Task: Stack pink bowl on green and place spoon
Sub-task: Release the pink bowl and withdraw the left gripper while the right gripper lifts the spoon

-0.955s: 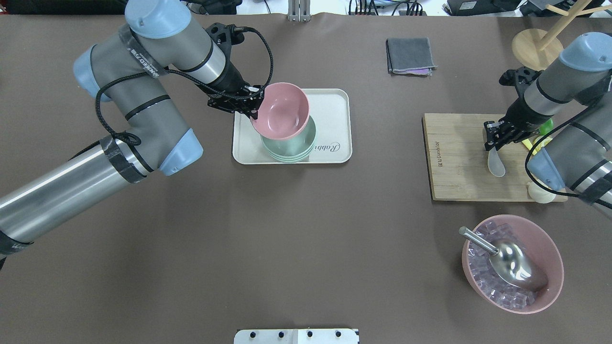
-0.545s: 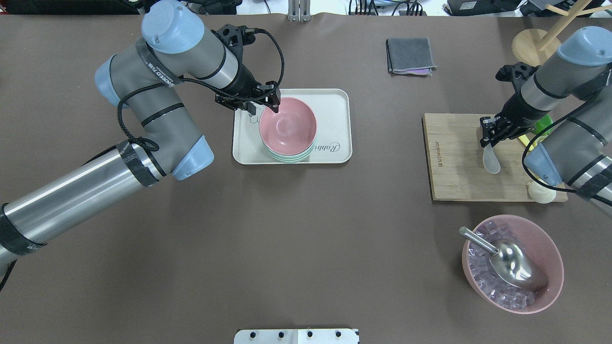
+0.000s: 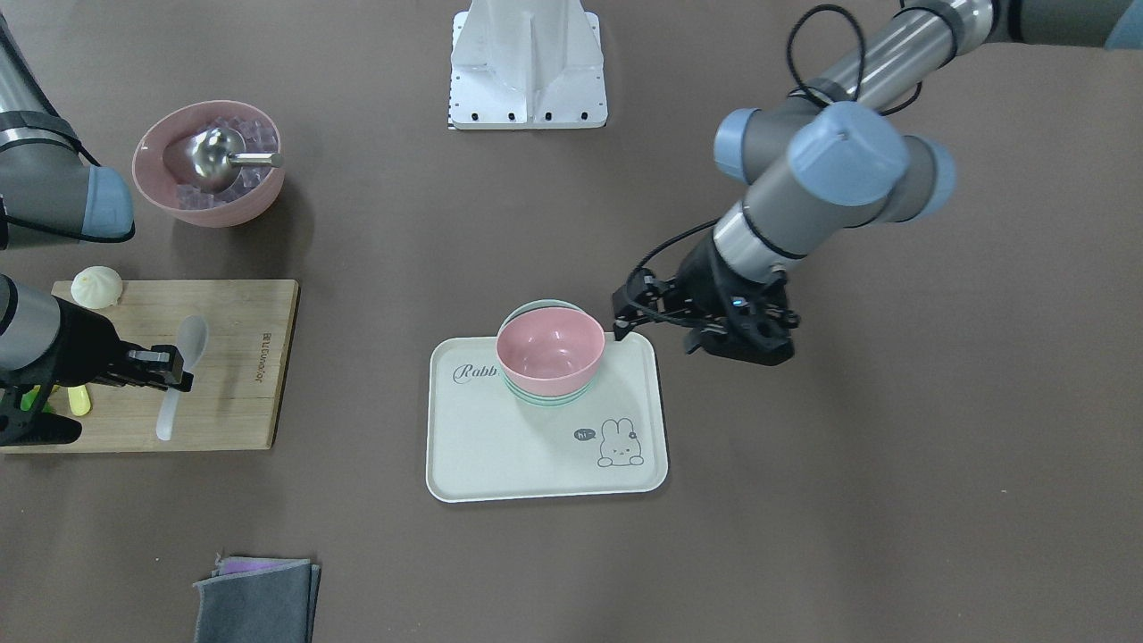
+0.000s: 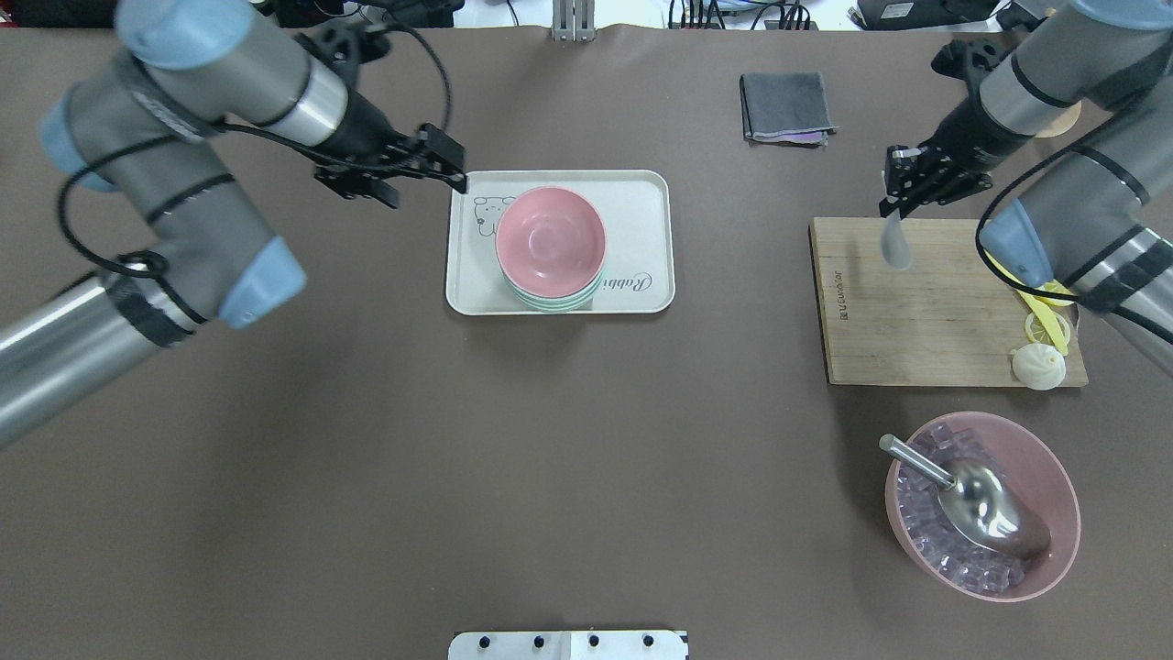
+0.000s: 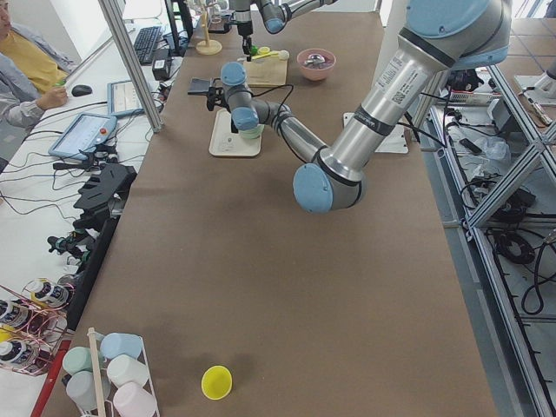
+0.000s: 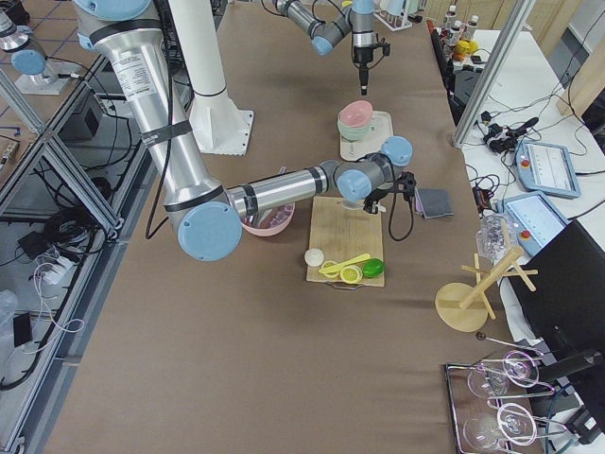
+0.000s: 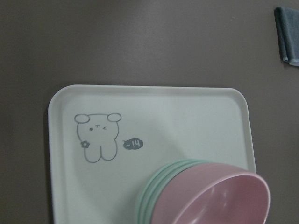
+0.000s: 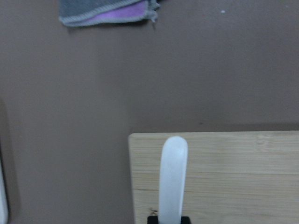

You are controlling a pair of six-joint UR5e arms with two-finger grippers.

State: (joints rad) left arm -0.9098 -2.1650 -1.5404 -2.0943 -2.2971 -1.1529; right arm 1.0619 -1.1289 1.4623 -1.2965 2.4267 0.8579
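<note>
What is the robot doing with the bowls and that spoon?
The pink bowl sits stacked on the green bowls on the tray. The left gripper is open beside the tray, holding nothing. The right gripper is pinching the white spoon by its handle over the wooden board. The spoon is not at the bowls yet.

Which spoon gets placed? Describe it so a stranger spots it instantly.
Find the wooden cutting board on the robot's right. Over its far edge the right hand grips the spoon by its handle. It is pale, translucent white, unlike the yellow lemon slices and the metal scoop nearby.
</note>
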